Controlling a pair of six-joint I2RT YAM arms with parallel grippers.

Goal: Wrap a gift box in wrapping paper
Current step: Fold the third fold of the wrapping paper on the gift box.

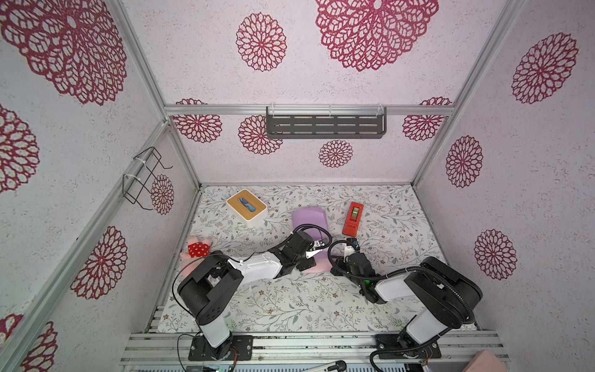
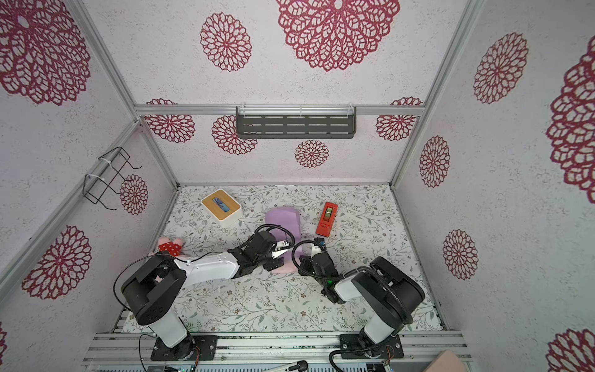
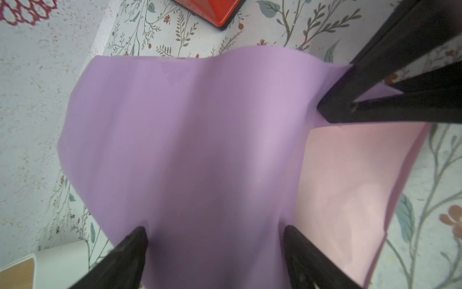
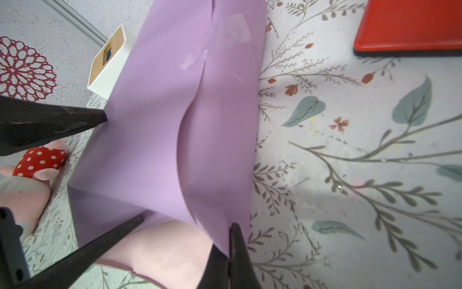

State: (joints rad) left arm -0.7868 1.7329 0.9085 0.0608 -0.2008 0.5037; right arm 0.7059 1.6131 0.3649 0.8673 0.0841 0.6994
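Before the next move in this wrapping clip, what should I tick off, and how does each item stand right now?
1. Grip: right tool shut on an edge of the wrapping paper: ok.
2. Brace: left tool open, fingers either side of the wrapped bundle: ok.
3. Seating of the gift box under the paper: cannot tell, no navy shows.
4. Overlap lying flat: not ok, the lilac flap bulges and pink underside shows.
5. Red tape dispenser apart from the paper: ok.
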